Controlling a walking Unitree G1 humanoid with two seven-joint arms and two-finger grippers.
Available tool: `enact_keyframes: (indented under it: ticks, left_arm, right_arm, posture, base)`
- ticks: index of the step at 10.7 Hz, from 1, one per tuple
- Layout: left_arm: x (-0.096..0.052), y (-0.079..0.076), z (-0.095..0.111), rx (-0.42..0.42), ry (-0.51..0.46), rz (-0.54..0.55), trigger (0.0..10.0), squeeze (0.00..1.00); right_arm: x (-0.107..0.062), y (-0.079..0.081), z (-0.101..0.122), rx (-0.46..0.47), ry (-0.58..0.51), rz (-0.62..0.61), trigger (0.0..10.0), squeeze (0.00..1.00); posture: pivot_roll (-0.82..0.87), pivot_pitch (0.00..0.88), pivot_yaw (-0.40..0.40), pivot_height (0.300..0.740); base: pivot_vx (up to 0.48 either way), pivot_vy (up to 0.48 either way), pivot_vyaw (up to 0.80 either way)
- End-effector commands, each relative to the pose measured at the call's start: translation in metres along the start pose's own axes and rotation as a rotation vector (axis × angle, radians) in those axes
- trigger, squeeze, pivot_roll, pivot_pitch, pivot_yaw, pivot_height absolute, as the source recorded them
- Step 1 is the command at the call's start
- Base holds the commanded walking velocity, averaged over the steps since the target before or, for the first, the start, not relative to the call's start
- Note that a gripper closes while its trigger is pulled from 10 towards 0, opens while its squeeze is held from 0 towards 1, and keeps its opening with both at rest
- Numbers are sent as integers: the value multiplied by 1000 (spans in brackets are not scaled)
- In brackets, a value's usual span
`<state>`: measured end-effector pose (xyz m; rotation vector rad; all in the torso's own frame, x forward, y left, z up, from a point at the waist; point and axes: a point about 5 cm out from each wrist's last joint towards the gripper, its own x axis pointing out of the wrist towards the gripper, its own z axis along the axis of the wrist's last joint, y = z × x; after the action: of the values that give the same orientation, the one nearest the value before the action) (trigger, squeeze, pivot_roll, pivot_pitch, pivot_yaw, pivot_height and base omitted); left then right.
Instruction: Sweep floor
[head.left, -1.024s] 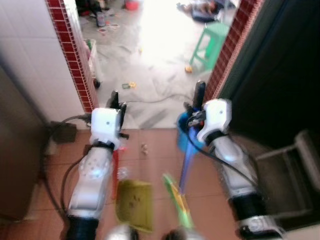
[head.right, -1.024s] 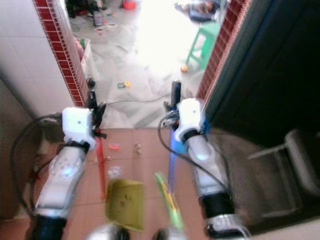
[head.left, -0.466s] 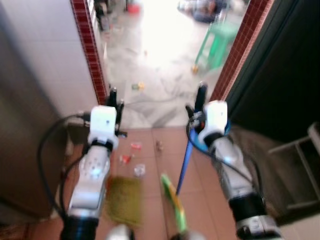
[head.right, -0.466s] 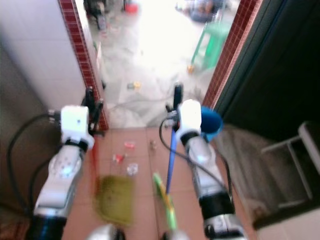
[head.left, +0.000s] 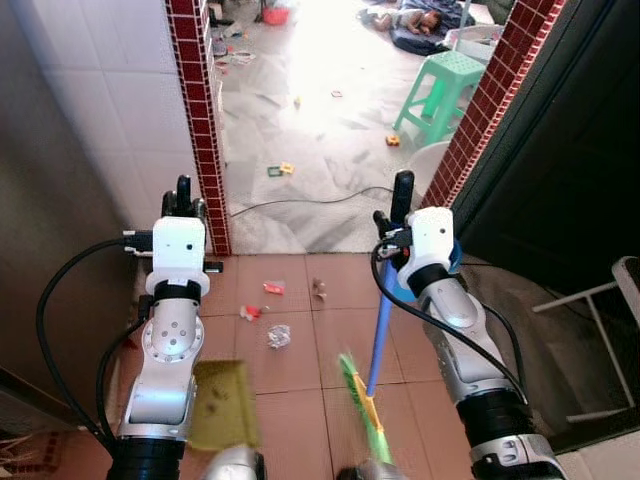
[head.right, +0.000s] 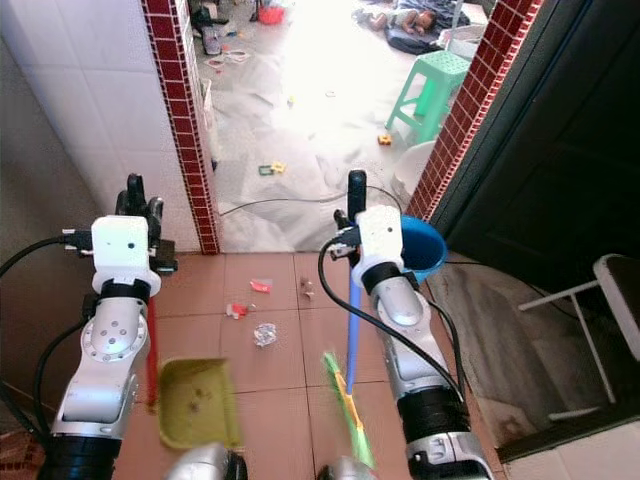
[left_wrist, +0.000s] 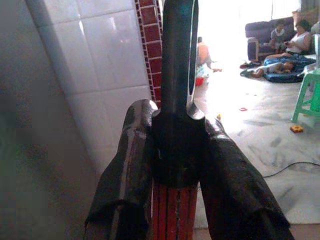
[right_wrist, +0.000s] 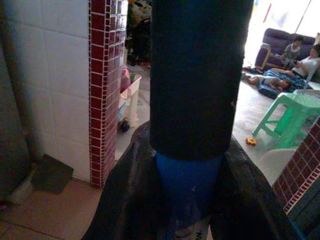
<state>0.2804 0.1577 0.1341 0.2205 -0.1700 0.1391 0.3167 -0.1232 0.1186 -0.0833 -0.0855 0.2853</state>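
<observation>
My left gripper (head.left: 183, 195) is shut on the red handle (head.right: 151, 350) of an olive dustpan (head.left: 222, 405), which hangs low in front of me. In the left wrist view its fingers (left_wrist: 125, 170) clamp the handle's black top. My right gripper (head.left: 402, 195) is shut on the blue broom handle (head.left: 380, 335); the green broom head (head.left: 362, 410) sits near the tiles between the arms. On the brown tiles ahead lie red scraps (head.left: 273, 288), a crumpled clear wrapper (head.left: 279, 336) and a small brown bit (head.left: 319, 290).
I stand before a doorway between two red-tiled pillars (head.left: 205, 110), with a dark door on the right. A blue bucket (head.right: 420, 248) sits behind the right arm. Beyond are a cable (head.left: 300, 200), a green stool (head.left: 445, 85), small toys and people. A white frame (head.left: 610, 330) stands right.
The whole view has swung and steadied as the camera moved, bringing the litter to the middle. Both grippers keep hold of their handles.
</observation>
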Motion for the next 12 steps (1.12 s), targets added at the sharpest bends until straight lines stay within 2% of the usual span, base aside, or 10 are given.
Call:
enact_keyframes:
  ticks: [1, 10, 12]
  left_arm:
    - [3, -6, 13, -21, -65, -26, 10000, 0]
    - [1, -12, 11, -29, -60, -46, 10000, 0]
    - [-2, -13, 7, -51, -44, -52, 10000, 0]
  right_arm:
    - [5, -3, 9, -22, -30, -2, 10000, 0]
    - [5, -2, 8, -18, -21, 11, 10000, 0]
    - [3, -7, 5, 1, -2, -29, 10000, 0]
  posture:
    - [50, 33, -79, 740]
    - [44, 38, -91, 740]
    - [33, 36, -94, 740]
  base:
    - [0, 0, 0]
    - [0, 0, 0]
    - [0, 0, 0]
